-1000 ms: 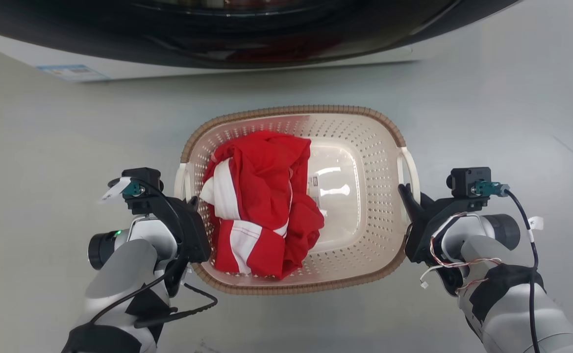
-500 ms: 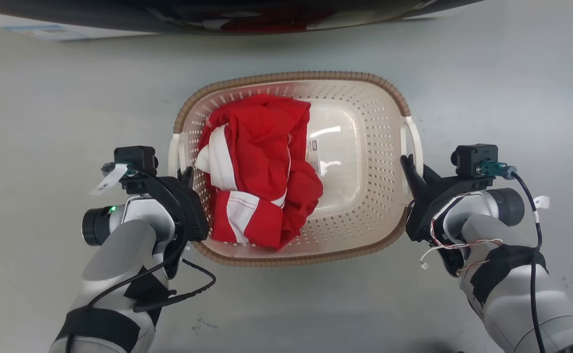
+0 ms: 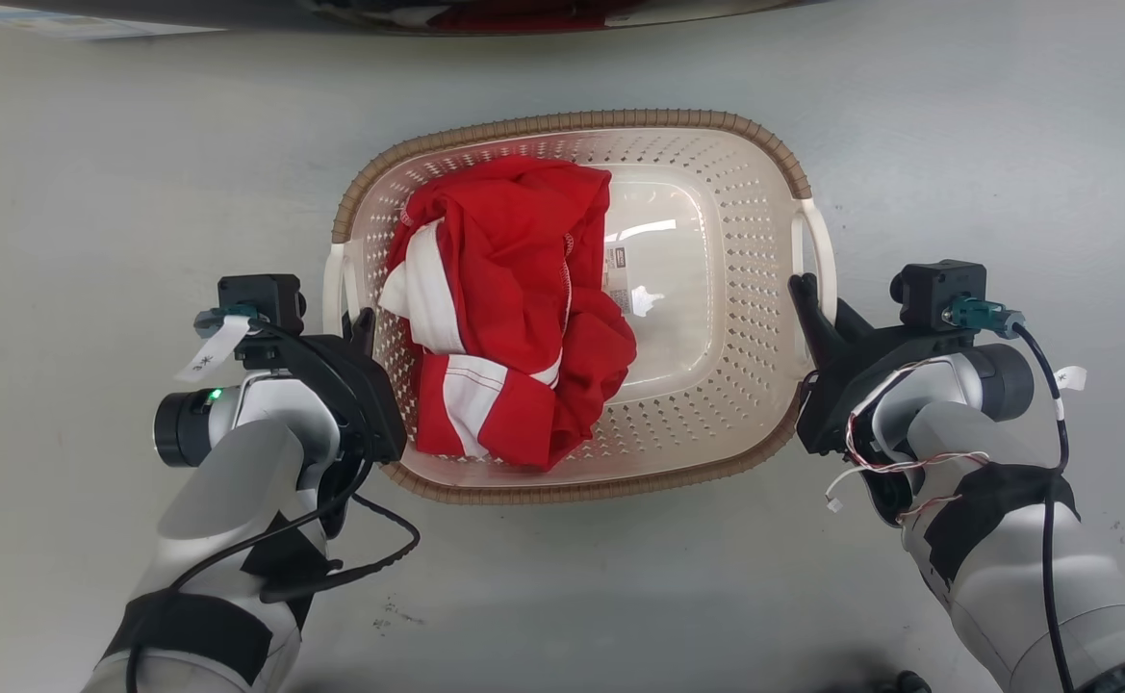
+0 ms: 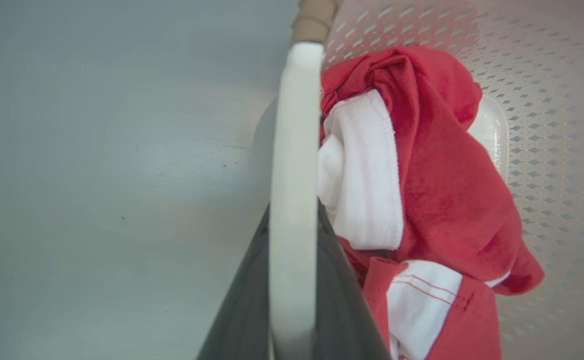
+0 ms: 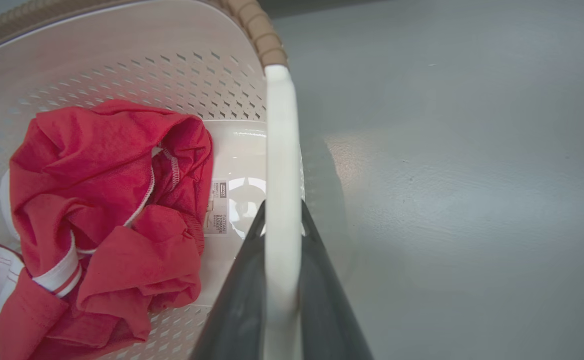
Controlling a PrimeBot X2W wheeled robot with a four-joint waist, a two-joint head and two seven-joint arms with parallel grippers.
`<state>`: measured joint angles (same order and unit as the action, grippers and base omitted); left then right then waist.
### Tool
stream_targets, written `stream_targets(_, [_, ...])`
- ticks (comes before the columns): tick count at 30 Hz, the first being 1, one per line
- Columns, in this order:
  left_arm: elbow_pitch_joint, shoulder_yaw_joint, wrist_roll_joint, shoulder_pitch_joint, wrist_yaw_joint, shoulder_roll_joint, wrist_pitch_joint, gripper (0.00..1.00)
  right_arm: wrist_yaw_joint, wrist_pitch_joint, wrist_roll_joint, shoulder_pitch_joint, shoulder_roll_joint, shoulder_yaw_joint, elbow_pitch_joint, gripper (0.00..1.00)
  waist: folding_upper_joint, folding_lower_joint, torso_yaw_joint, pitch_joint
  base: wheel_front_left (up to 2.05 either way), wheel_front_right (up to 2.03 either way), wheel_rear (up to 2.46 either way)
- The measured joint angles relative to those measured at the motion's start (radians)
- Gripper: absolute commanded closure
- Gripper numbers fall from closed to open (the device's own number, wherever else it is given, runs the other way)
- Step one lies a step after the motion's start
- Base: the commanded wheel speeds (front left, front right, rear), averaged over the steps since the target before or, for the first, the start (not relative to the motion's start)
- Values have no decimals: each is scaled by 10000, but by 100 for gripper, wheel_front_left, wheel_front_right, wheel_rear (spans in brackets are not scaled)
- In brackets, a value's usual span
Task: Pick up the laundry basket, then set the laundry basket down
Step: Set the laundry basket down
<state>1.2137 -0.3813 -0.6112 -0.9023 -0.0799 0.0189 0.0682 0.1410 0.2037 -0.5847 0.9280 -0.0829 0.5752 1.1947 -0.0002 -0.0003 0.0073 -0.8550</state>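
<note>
The laundry basket [image 3: 716, 192] is cream with perforated sides and a brown woven rim, and sits in the middle of the head view over the grey floor. A crumpled red and white garment [image 3: 514, 318] lies in its left half. My left gripper [image 3: 360, 322] is shut on the basket's left white loop handle [image 4: 294, 150], which runs between the two dark fingers. My right gripper [image 3: 805, 289] is shut on the right loop handle [image 5: 282, 150] in the same way. Whether the basket's bottom touches the floor cannot be told.
The dark front of a washer [image 3: 427, 14] shows as a thin strip at the top edge of the head view. Bare grey floor [image 3: 90, 192] surrounds the basket on all sides. A label sticker [image 5: 218, 215] lies on the basket's bottom.
The whole head view has shifted: the washer slid toward the top edge, so the camera moved. The basket and both grippers sit higher and look slightly larger. Both grips on the handles are unchanged.
</note>
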Motion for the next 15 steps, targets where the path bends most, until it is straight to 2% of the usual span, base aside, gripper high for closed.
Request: stream_targets(15, [121,-228,-40,-19,-96,42,23,100,0,90,-50,28,12,150,75,100,0,2,-5,7,0,0,0])
